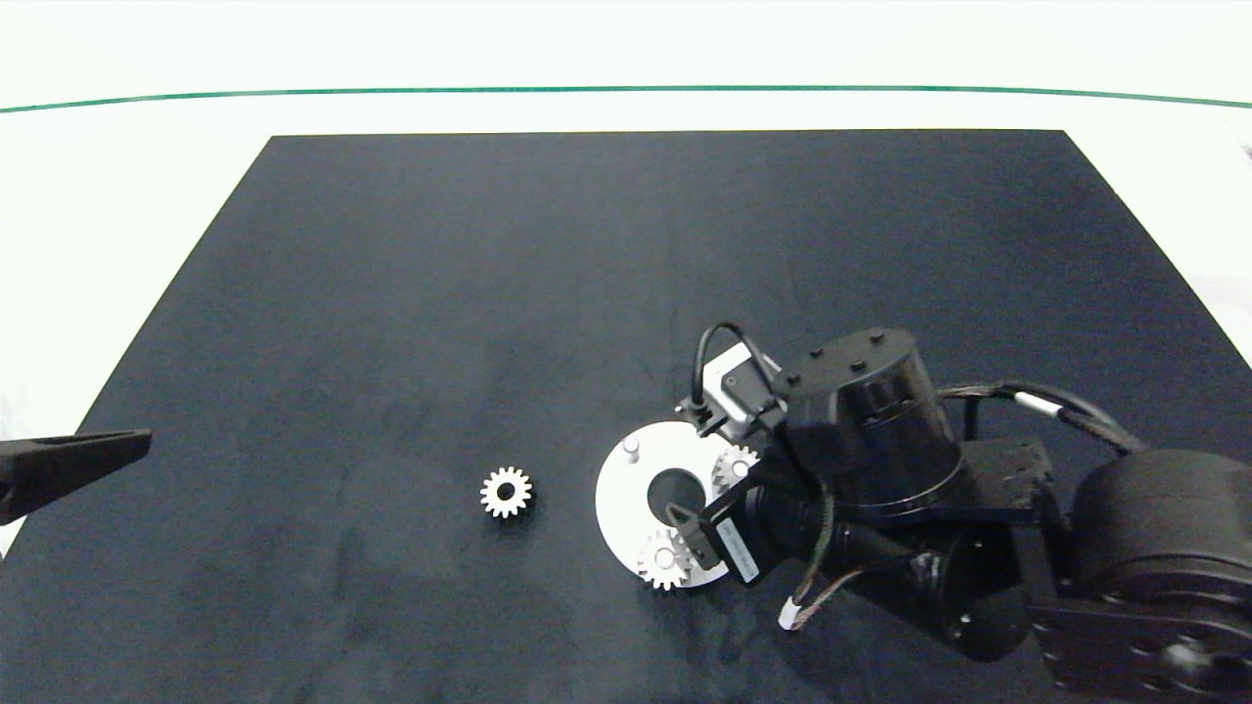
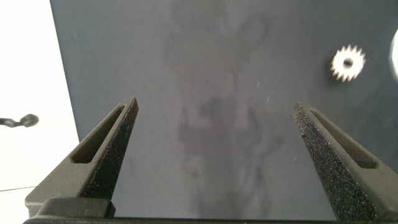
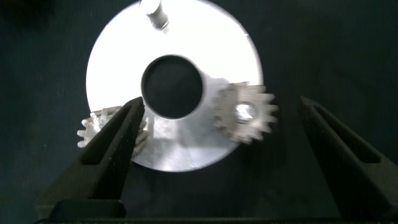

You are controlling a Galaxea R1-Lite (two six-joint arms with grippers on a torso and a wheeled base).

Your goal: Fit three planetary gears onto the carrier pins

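Right gripper (image 3: 217, 134) astride seated gear (image 3: 245, 114).

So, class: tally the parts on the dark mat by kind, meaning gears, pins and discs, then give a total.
Gears: 3, namely one loose gear on the mat and two seated gears
Pins: 3, with one bare pin and two inside gear bores
White disc: 1
Total: 7

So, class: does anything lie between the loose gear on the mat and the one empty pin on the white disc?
Nothing visible: only bare dark mat separates the loose gear from the empty pin.
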